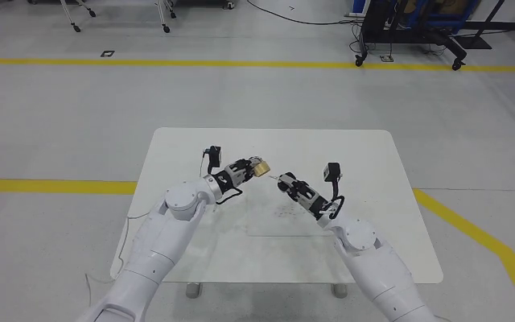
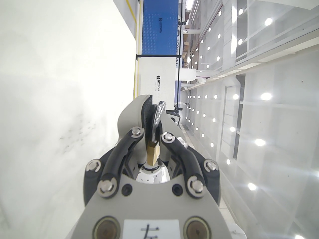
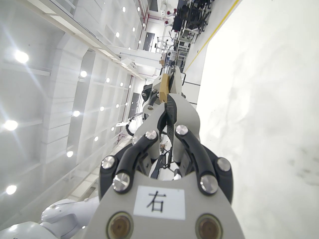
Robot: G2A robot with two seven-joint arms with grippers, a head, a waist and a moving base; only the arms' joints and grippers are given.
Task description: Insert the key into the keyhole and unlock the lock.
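Left hand: We see the left hand (image 1: 254, 167) poised above the middle of the white surface (image 1: 362, 157), its fingers pinching a brass lock.

Lock: The lock (image 1: 261, 167) is held clear of the surface at the end of that hand, its brass body turned toward the other arm. From the left wrist we see the silver shackle (image 2: 159, 114) clamped between the dark pads (image 2: 147, 115), with the brass body lying between the finger linkages.

Right hand: The right hand (image 1: 283, 182) faces the lock from the opposite side, just beside it, with its fingers pressed together. From its own wrist we see the tips closed tight right at the lock's brass edge.

Key: The key (image 1: 274, 175) shows from above as a thin pale sliver bridging the small gap between the right fingertips and the lock, pinched in the right hand. The closed fingers hide it from the right wrist camera. We cannot tell whether its blade is inside the keyhole.

Arms: Both forearms angle inward from the near corners, and the two hands meet tip to tip over the centre of the surface.

Surface: Faint dark scuff marks (image 1: 282, 211) lie just to the near left of the right hand.

Floor: A yellow line (image 1: 241, 62) crosses the grey floor beyond the far edge. A black wheeled stand (image 1: 410, 36) sits at the far right.
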